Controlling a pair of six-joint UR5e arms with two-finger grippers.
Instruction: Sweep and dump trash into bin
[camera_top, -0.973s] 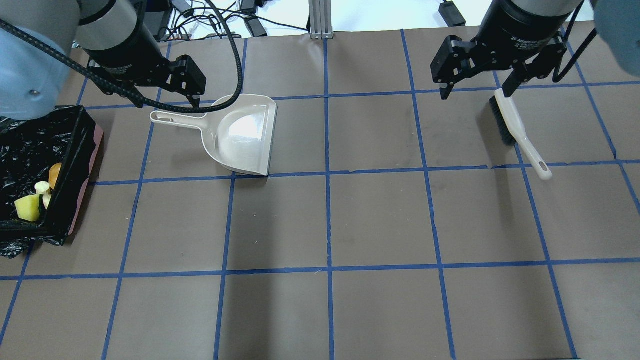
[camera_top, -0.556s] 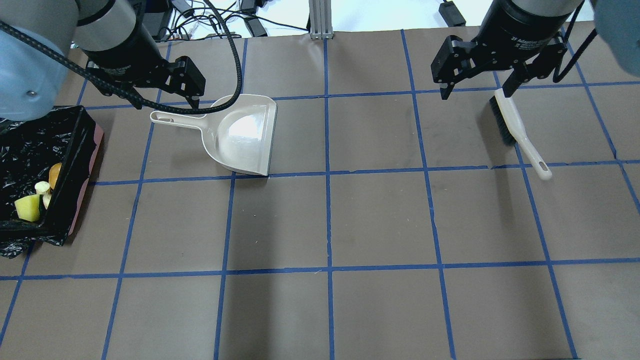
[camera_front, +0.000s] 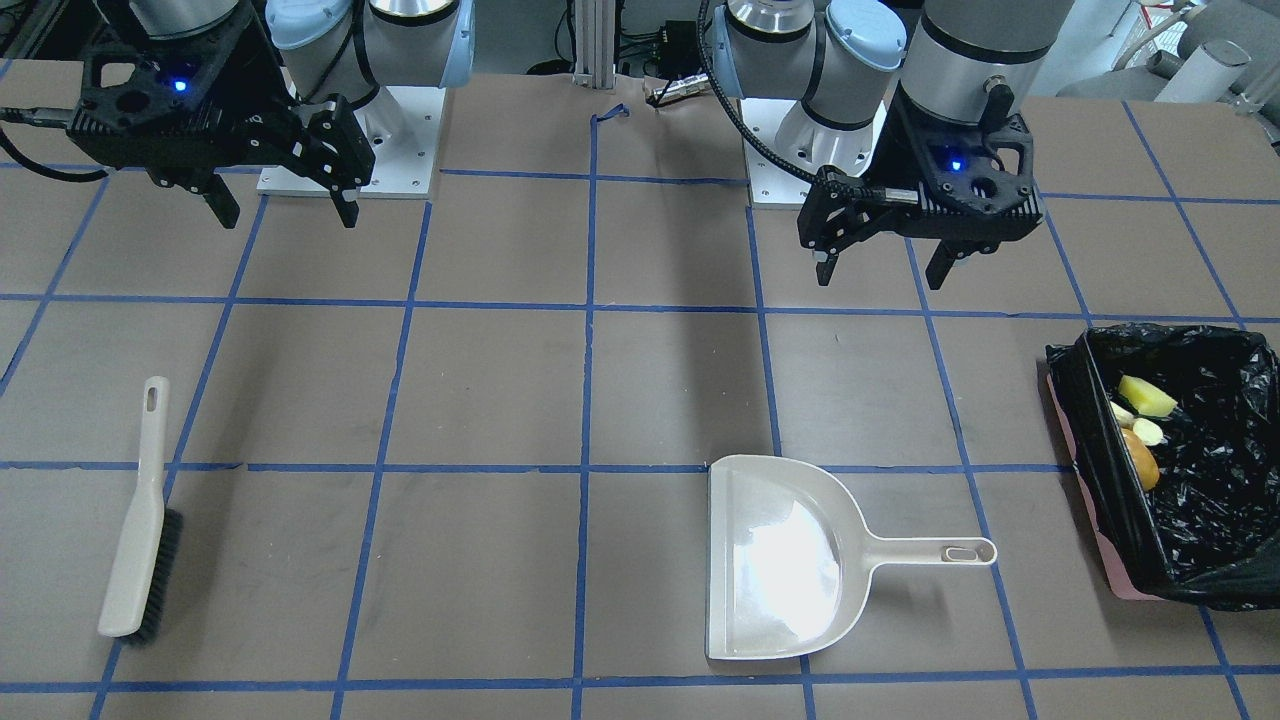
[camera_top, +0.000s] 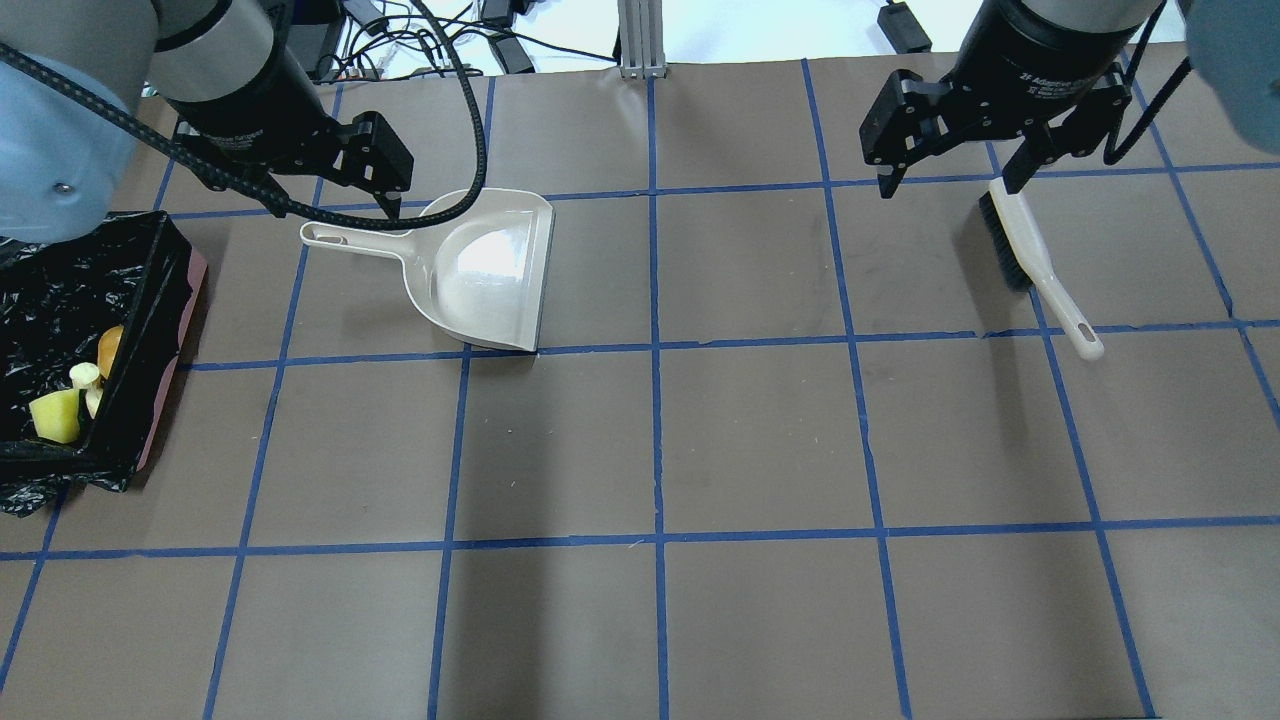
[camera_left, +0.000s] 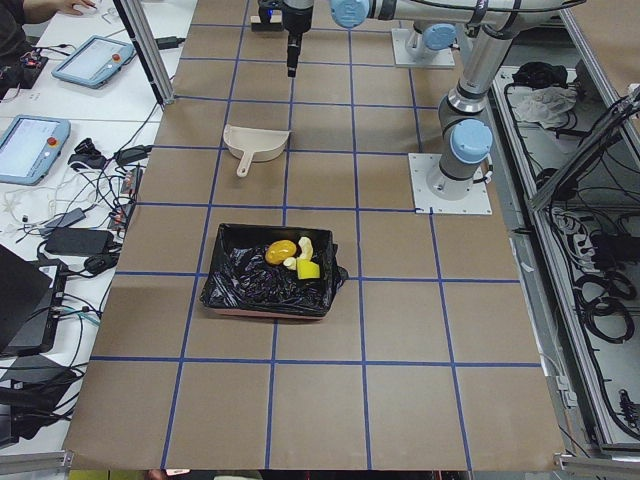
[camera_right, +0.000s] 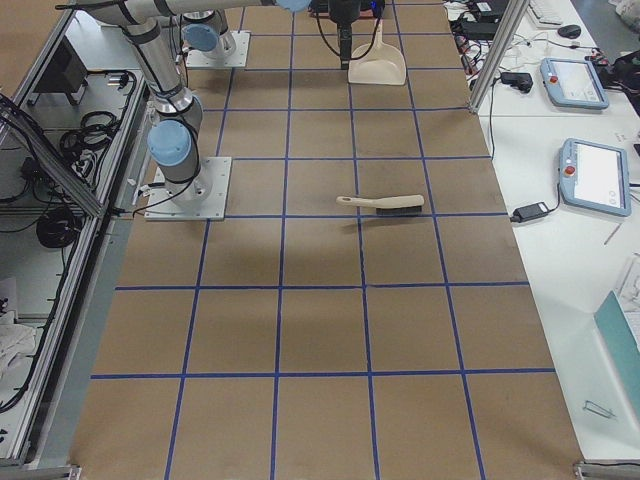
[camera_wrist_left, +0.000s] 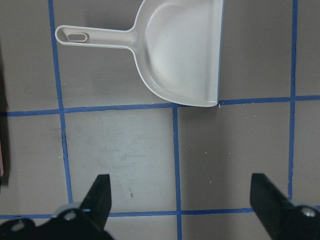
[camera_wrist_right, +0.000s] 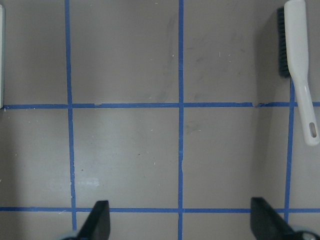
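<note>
Evidently the sweeping is finished: all the trash lies inside the bin, at the table's end on the robot's left.
- Yellow sponge block: squared and matte. It sits near the end of the bin closest to the robot.
- Tan curved piece: pale and bread-like, just beside the sponge.
- Golden-brown lump: rounded and potato-shaped, against the bin wall nearest the dustpan. Whether the three touch one another, I cannot tell.
- Bin: rectangular, with a pink body showing below a crinkled, glossy black liner that folds over the rim.

Tools are laid down flat, each under its own arm, which I judge to be parked positions.
- Dustpan: smooth cream plastic with a curved back wall, a straight lip and a slotted handle that points toward the bin. The pan is bare inside and catches glare.
- Brush: cream handle with a hang slot and dark bristles along one side. It lies on its side, well apart from the dustpan.

Arms:
- Left gripper: jaws spread wide, nothing between them, raised above the brown table near the dustpan handle.
- Right gripper: likewise spread and empty, raised near the brush head.

Judgement: task complete or nearly so, with nothing loose on the blue-taped grid.
</note>
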